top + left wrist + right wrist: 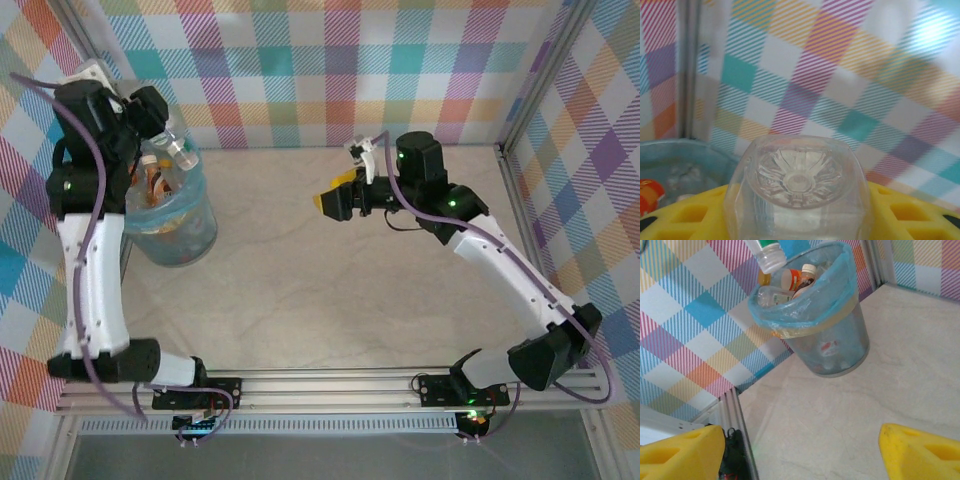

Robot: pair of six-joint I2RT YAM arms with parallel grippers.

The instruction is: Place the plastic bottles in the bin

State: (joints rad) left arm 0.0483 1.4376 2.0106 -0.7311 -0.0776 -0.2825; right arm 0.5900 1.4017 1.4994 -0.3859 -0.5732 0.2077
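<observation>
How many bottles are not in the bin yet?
1. A clear bottle, cap down, is gripped by the left hand just above the bin. I see none on the table, though the left arm covers part of it.

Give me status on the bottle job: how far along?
Done: several bottles already lie in the bag-lined bin. In hand: the left jaws grip a clear bottle, cap down, above the bin's opening. The right jaws stand open and empty over the table. Left: drop that bottle; no other bottle on the table that I can see, so likely the last.
</observation>
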